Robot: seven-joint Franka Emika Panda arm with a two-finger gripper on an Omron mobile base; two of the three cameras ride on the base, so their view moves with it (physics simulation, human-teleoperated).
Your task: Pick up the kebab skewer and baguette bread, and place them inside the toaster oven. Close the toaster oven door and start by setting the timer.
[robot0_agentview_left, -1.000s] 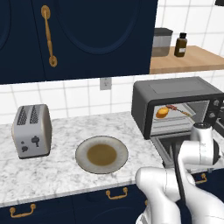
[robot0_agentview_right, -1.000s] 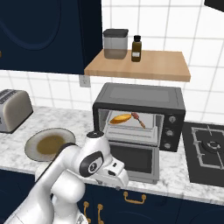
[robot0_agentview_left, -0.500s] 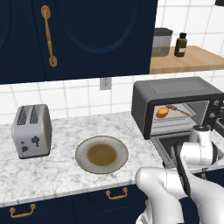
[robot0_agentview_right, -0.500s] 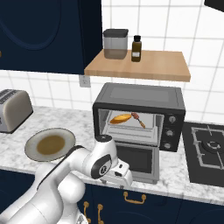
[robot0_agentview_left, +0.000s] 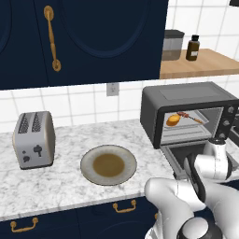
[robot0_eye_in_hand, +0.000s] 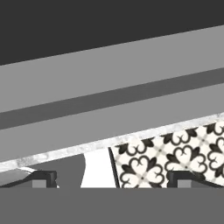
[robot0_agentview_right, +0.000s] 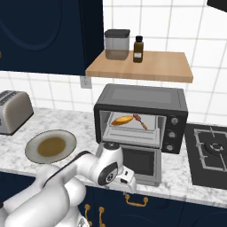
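The toaster oven (robot0_agentview_right: 142, 95) (robot0_agentview_left: 186, 95) stands on the counter with its door (robot0_agentview_right: 139, 162) (robot0_agentview_left: 184, 154) dropped flat toward me. On the rack inside lie the orange baguette bread (robot0_agentview_right: 122, 119) (robot0_agentview_left: 173, 120) and, just right of it, the thin kebab skewer (robot0_agentview_right: 141, 120) (robot0_agentview_left: 191, 117). My gripper (robot0_agentview_right: 127, 181) (robot0_eye_in_hand: 113, 179) hangs low at the door's front edge, open, with nothing between its fingertips (robot0_eye_in_hand: 43, 177). In the hand view, grey bars of the door run across above the gripper. The knobs (robot0_agentview_right: 170, 133) sit on the oven's right side.
A round plate (robot0_agentview_left: 86, 161) (robot0_agentview_right: 31, 148) with a brown centre and a silver toaster (robot0_agentview_left: 33, 139) stand to the left on the marble counter. A wooden shelf (robot0_agentview_right: 142, 66) with a jar and a bottle hangs above the oven. A stove top (robot0_agentview_right: 210, 153) lies to the right.
My hand has slid right along the counter front and dropped slightly, ending in front of the lowered door. The food and the door have not moved.
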